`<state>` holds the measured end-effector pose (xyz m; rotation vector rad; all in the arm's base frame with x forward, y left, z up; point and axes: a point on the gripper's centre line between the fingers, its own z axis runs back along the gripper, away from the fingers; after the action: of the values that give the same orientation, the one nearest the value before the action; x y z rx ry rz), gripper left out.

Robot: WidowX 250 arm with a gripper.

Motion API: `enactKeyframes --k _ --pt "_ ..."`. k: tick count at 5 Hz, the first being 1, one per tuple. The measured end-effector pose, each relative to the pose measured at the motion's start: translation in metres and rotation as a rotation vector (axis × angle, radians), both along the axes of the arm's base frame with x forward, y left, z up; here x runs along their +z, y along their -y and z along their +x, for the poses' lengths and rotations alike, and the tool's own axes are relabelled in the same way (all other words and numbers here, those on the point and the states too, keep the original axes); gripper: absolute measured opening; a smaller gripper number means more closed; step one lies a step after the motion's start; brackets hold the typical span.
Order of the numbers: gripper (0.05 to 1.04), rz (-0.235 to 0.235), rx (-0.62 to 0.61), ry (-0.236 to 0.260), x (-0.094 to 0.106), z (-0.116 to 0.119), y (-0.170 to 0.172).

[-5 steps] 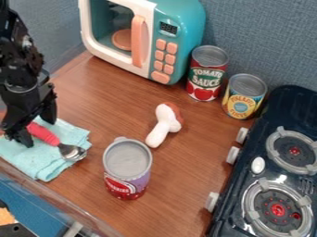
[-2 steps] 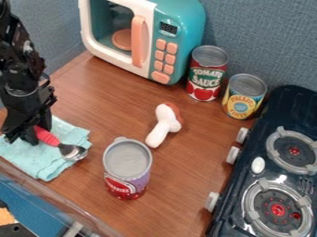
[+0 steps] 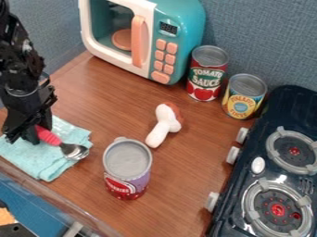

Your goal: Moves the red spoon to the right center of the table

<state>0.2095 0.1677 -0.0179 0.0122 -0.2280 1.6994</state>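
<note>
Closed in from their wide spread, my fingers now press together around the handle of the red spoon (image 3: 48, 136), where in the earliest frame one sat well apart on the far side. Spoon and blue cloth (image 3: 38, 155) have crept very slightly to the right as well. My end effector (image 3: 28, 138) is low over the left part of the counter (image 3: 184, 185), its fingertips down at the cloth, pinching the handle near its end. From my grip the spoon slants away to the right and nearer, its red handle leading to the metal bowl, which lies at the cloth's right edge. So the spoon is directly at my fingertips, most of it on the right side of them, and it is at the left of the counter. Right of the bowl and a little nearer stands the purple-and-red can (image 3: 127, 169), apart from the spoon. Farther right and farther back lies the white-and-brown toy (image 3: 164, 125). Beyond it, at the far side, are the toy microwave (image 3: 176, 32), the red-and-green can (image 3: 206, 74) and the yellow can (image 3: 243, 97), with the toy stove (image 3: 248, 203) along the right.
</note>
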Motion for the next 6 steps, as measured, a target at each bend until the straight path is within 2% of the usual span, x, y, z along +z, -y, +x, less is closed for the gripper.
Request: enactKeyframes --k 1,3,4,5,6 --pt "0.398 0.010 -0.003 0.051 0.020 0.003 0.003" --pt "0.398 -0.017 -0.004 0.141 0.053 0.017 0.007" --pt "0.398 0.014 0.038 0.167 0.068 0.030 -0.006" --pt "0.398 0.123 0.127 0.164 0.070 0.050 -0.016" --pt "0.398 0.219 0.227 0.188 0.071 0.069 -0.019"
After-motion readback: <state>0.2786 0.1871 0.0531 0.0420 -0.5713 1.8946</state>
